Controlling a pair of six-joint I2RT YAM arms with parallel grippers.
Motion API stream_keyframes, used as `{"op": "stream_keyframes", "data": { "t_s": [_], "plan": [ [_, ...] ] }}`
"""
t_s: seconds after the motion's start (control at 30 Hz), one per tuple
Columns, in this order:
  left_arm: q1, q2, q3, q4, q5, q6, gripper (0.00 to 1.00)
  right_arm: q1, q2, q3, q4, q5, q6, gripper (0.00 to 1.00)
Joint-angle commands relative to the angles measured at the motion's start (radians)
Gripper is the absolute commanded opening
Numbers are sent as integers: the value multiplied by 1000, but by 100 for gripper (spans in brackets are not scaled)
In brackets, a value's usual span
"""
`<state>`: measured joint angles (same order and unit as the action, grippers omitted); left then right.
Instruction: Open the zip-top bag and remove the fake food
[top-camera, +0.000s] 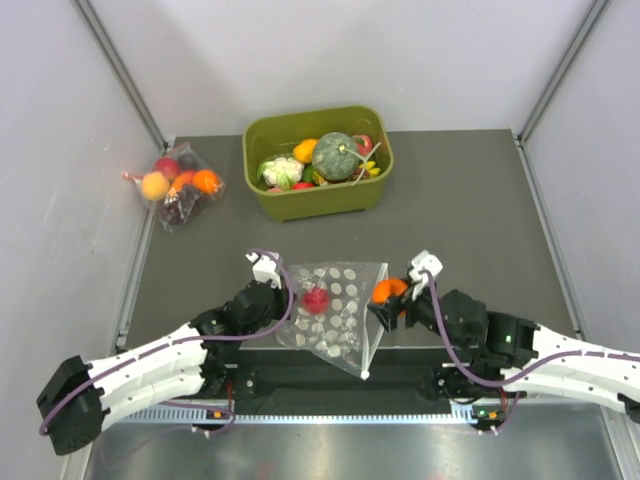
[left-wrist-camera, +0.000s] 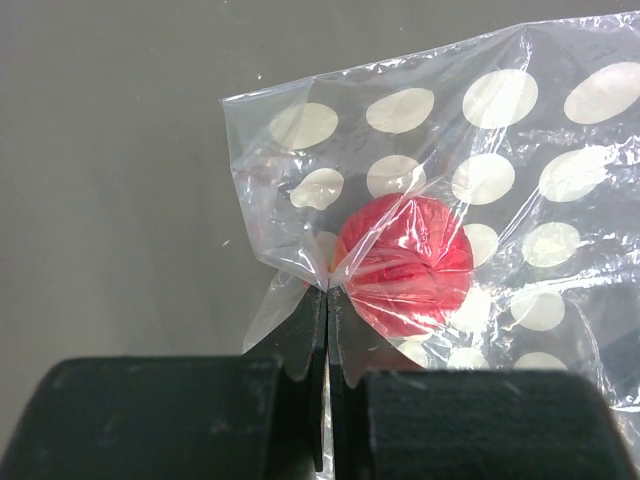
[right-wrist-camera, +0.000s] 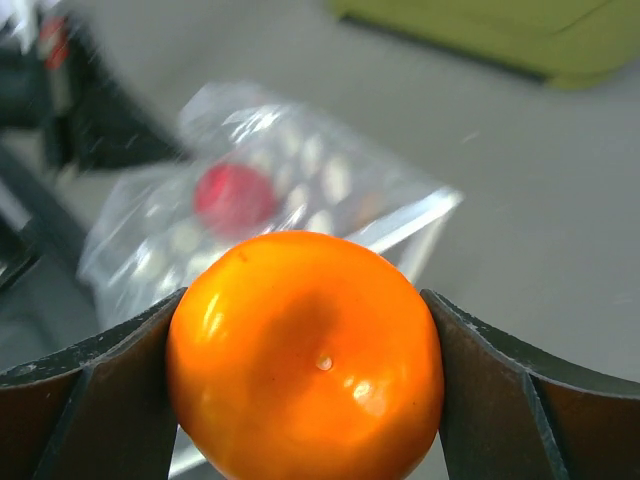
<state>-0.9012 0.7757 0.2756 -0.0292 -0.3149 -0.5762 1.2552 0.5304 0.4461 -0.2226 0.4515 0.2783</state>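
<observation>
The clear, white-dotted zip-top bag (top-camera: 340, 305) (left-wrist-camera: 480, 200) (right-wrist-camera: 300, 190) lies near the table's front edge with its mouth facing right. A red round fruit (top-camera: 316, 300) (left-wrist-camera: 405, 265) (right-wrist-camera: 232, 197) sits inside it near the left end. My left gripper (top-camera: 288, 300) (left-wrist-camera: 328, 290) is shut on the bag's plastic, right beside the red fruit. Just outside the bag's mouth, my right gripper (top-camera: 392, 303) (right-wrist-camera: 303, 295) is shut on an orange round fruit (top-camera: 388, 290) (right-wrist-camera: 305, 355), one finger on each side. A dark green pumpkin (top-camera: 335, 155) rests in the green tub.
The green tub (top-camera: 380, 185) at the back centre holds several toy foods, including a white cauliflower (top-camera: 281, 170). A smaller dotless bag of fruit (top-camera: 180, 185) lies at the back left. Grey walls close in both sides.
</observation>
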Motion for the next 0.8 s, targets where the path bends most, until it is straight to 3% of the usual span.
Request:
{"op": "stream_keyframes", "data": {
  "t_s": [0.0,0.13,0.23,0.43,0.77],
  "plan": [
    [7,-10,33,5,-4,10,0,-138,60,135,14,-29,-111,41],
    [8,3,30,20,13,10,0,-446,217,235,138,-282,-163,40],
    [10,14,31,20,20,18,0,-597,379,324,219,-448,-165,39],
    [16,19,30,20,20,33,0,-710,690,551,318,-556,-185,38],
    [27,33,34,20,25,55,0,-797,1104,913,270,-637,-197,37]
  ]
}}
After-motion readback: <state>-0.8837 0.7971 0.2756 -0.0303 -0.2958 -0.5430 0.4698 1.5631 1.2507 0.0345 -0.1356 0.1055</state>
